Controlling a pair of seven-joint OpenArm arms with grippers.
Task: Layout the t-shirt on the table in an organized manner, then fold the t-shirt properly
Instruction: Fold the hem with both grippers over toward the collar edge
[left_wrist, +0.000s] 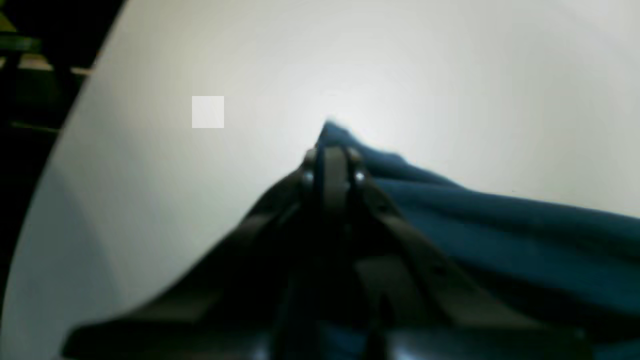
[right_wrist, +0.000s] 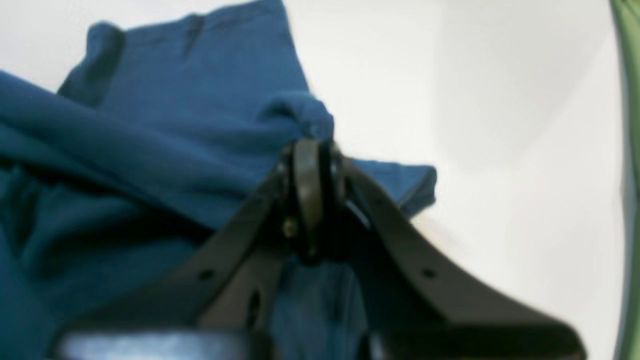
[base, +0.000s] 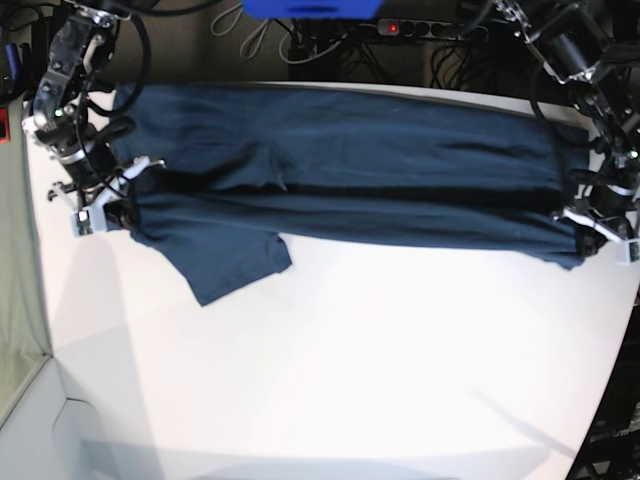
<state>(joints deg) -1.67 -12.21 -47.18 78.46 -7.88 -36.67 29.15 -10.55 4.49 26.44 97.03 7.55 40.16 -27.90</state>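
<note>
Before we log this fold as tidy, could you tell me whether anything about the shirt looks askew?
Yes. The t-shirt is stretched between the right gripper and left gripper, but one sleeve sticks out from the lower edge onto the table, at an angle, instead of lying tucked within the fold.

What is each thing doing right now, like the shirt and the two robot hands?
t-shirt: stretched sideways across the table, doubled over lengthwise, one sleeve sticking out.
left gripper: shut on the t-shirt's edge.
right gripper: shut on the t-shirt's other end.
table: holding the t-shirt.
</note>
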